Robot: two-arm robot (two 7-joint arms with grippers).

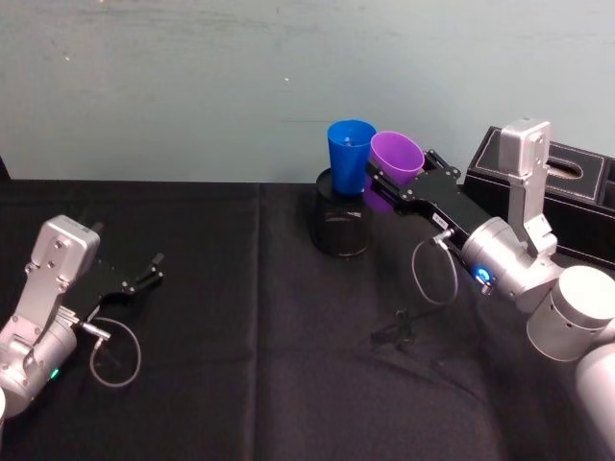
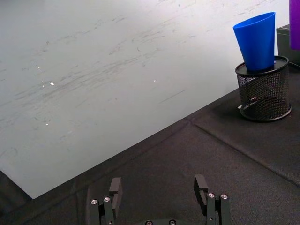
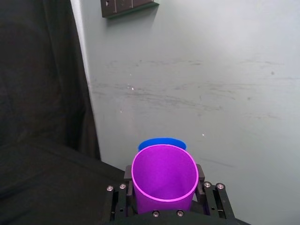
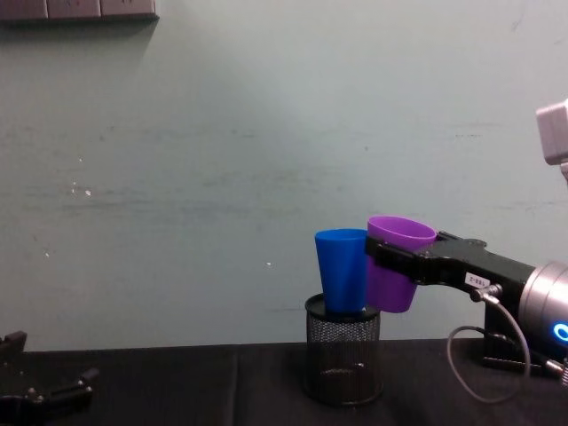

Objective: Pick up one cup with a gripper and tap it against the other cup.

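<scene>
My right gripper (image 1: 382, 184) is shut on the purple cup (image 1: 396, 158) and holds it in the air, mouth up. It is held close beside the blue cup (image 1: 349, 154), which stands on a black mesh pen holder (image 1: 341, 226) at the back of the table. From the chest, the purple cup (image 4: 395, 266) is close beside the blue cup (image 4: 342, 271) just above the holder (image 4: 342, 355). In the right wrist view the purple cup (image 3: 164, 178) sits between the fingers (image 3: 126, 180), with the blue cup's rim (image 3: 161, 141) behind it. My left gripper (image 1: 149, 271) rests open at the left.
A black box (image 1: 577, 192) stands at the back right, behind my right arm. A black cloth (image 1: 240, 365) covers the table, with a wall close behind. A cable loop (image 1: 437, 274) hangs under the right arm.
</scene>
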